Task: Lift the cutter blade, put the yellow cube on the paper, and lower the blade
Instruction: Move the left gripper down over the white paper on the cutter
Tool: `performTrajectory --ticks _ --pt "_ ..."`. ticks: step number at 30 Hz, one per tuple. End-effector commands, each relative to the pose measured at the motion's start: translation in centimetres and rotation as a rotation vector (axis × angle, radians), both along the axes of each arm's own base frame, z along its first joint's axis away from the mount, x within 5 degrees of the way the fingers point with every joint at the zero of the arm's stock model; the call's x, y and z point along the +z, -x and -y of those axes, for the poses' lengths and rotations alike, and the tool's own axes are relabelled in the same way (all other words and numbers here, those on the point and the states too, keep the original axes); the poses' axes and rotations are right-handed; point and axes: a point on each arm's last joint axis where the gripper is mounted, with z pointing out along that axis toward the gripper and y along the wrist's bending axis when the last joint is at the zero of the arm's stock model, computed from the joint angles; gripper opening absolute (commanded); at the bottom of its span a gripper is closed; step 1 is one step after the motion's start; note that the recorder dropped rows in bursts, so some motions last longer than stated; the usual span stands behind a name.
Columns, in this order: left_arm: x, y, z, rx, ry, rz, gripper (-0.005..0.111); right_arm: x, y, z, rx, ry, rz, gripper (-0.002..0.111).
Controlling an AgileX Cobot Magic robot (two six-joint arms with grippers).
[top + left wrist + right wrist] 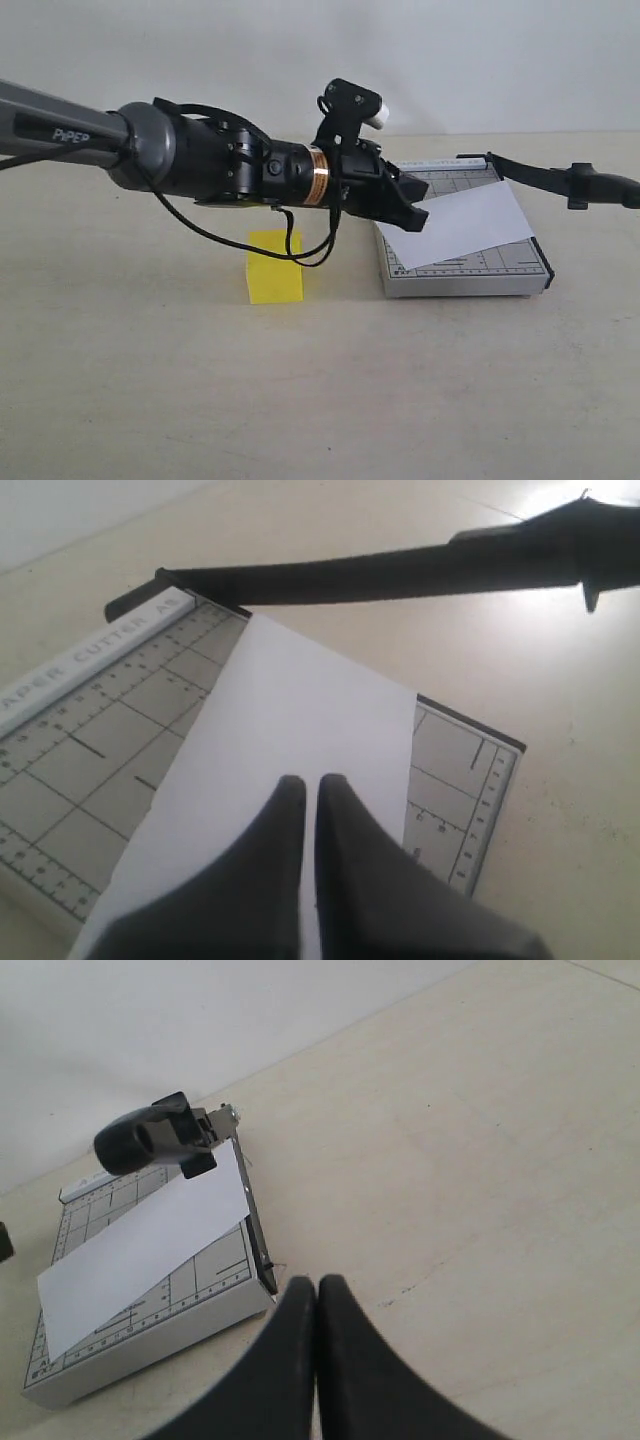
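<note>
The left arm (150, 145) comes in from the upper left of the frame and runs across to the centre, a black cable (289, 235) sagging beneath it. Below the arm, left of centre, the cube (275, 267) sits on the table (150, 380), behind the cable's loop and apart from the board (500, 262), untouched by either hand. At centre the left gripper (418, 205) hangs over the board's left edge. Its wrist view shows its fingers (275, 830) drawn almost together, only a thin slit between them and nothing in it, with their tips above the paper (300, 710). Right of centre the grey gridded board lies flat, and the white paper (465, 225) rests askew on it with one corner toward the front left and the sheet reaching the right edge. At the right the blade (530, 172) is lifted clear of the board, hinged at the far corner and stretching to the frame's right edge, where its thick handle (605, 187) shows. The right gripper (316, 1285) appears only in its own wrist view, fingers pressed together on nothing, above bare table near the board's cutting edge and off the paper.
</note>
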Motion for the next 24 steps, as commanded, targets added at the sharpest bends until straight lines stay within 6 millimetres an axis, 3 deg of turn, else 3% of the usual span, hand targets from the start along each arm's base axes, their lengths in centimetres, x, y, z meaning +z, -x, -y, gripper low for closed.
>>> performTrajectory --ticks 1,10,24 --pt "-1.4 -0.2 0.6 -0.001 -0.063 0.022 0.004 0.0 0.1 0.0 -0.001 0.003 0.009 0.0" --pt "-3.9 -0.7 0.4 -0.027 -0.181 0.125 0.004 0.0 0.1 0.0 -0.001 0.003 0.009 0.0" --pt "-2.9 -1.8 0.7 0.002 -0.211 0.199 0.004 0.0 0.1 0.0 -0.002 0.001 0.009 0.0"
